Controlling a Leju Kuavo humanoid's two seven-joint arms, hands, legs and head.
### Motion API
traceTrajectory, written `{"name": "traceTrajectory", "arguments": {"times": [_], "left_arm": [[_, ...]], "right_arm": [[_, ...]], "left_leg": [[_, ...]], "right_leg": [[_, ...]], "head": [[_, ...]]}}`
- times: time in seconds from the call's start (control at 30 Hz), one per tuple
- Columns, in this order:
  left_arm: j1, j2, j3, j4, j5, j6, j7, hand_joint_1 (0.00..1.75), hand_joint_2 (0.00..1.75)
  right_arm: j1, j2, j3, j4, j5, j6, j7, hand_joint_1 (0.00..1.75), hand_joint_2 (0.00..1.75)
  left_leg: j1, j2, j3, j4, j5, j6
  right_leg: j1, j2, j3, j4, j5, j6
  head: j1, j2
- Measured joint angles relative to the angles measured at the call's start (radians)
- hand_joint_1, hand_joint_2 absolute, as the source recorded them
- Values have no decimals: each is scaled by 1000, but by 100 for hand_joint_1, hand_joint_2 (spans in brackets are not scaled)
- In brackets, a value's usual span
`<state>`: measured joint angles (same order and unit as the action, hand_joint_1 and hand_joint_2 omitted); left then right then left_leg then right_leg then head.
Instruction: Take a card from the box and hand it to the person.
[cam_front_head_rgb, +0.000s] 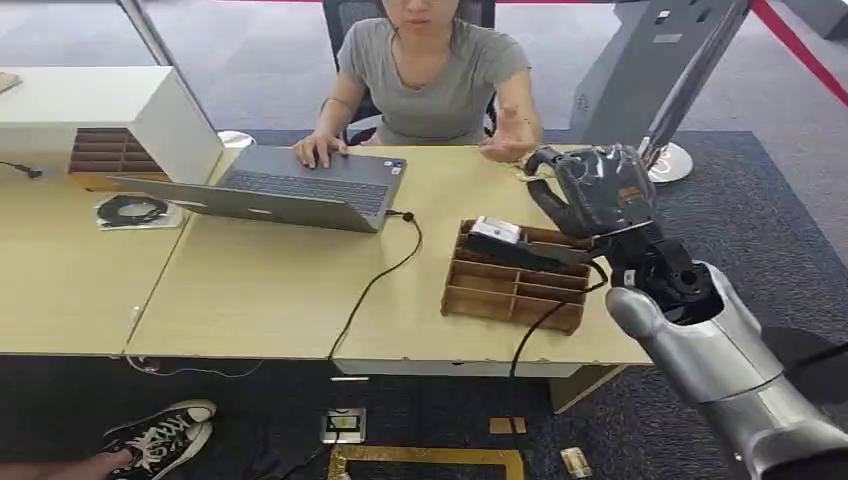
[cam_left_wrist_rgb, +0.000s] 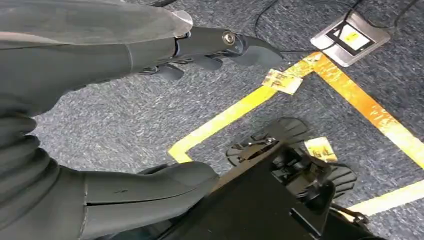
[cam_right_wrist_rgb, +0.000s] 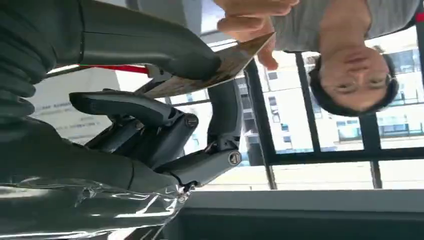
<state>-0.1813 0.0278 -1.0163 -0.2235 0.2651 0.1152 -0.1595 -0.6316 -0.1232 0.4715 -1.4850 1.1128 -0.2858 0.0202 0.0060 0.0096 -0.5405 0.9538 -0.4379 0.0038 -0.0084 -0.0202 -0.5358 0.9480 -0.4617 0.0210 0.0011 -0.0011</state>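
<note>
- My head camera looks forward and down on the tabletop, the person at 12 o'clock.
- My left wrist camera faces the floor, close behind my left robot hand.
- My right wrist camera sits behind my right robot hand, tilted up at that same person.

Card between hand and person's fingers, seemingly.

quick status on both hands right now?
Left hand: open, holding nothing, hanging over the floor.
Right hand: pinching a card, held out to the person's hand, which touches it.
</note>
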Motion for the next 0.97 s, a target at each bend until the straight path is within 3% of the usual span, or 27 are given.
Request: {"name": "traceTrajectory", "arguments": {"times": [0.2, 0.37, 0.67, 0.7, 0.73, 0.77, 0.8, 0.97], "left_arm": [[-29, -8, -1, 0, -32, -16, 15, 0, 175], [-42, -12, -1, 0, -39, -23, 21, 0, 175], [-47, -15, -2, 0, -31, -23, 22, 0, 175], [-47, -15, -2, 0, -29, -21, 22, 0, 175], [-47, -15, -2, 0, -28, -20, 22, 0, 175], [-46, -15, -2, 0, -26, -18, 22, 0, 175], [-46, -15, -2, 0, -23, -15, 22, 0, 175], [-44, -14, -1, 0, -14, -11, 22, 0, 175]], "right_arm": [[-159, 17, 34, 240, 95, -27, 65, 175, 175], [-247, 48, 59, 413, 113, -39, 82, 175, 175], [-362, 121, 113, 684, 165, 15, 169, 173, 175], [-373, 130, 119, 708, 168, 19, 169, 159, 175], [-383, 137, 123, 730, 168, 27, 169, 110, 175], [-392, 144, 128, 748, 168, 38, 168, 12, 175], [-397, 148, 130, 760, 166, 46, 168, 0, 175], [-410, 163, 141, 791, 122, 92, 151, 0, 175]], "left_leg": [[0, -3, -2, 0, 1, 0], [0, -3, -1, 0, 1, 0], [0, -3, -2, 0, 1, -1], [0, -3, -2, 0, 1, -1], [0, -3, -2, 0, 1, -1], [0, -3, -1, 0, 1, -1], [0, -3, -2, 0, 1, -1], [0, -3, -2, 0, 1, -1]], "right_leg": [[0, -3, 0, 0, 0, 0], [0, -3, 0, 0, 0, 0], [0, -3, 0, 0, 0, 0], [0, -3, -1, 0, 0, 0], [0, -3, -1, 0, 0, 0], [0, -3, -1, 0, 0, 0], [0, -3, 0, 0, 0, 0], [0, -3, -1, 0, 0, 0]], "head": [[2, 0], [0, 0], [0, 0], [0, 0], [0, 0], [0, 0], [0, 0], [0, 0]]}}
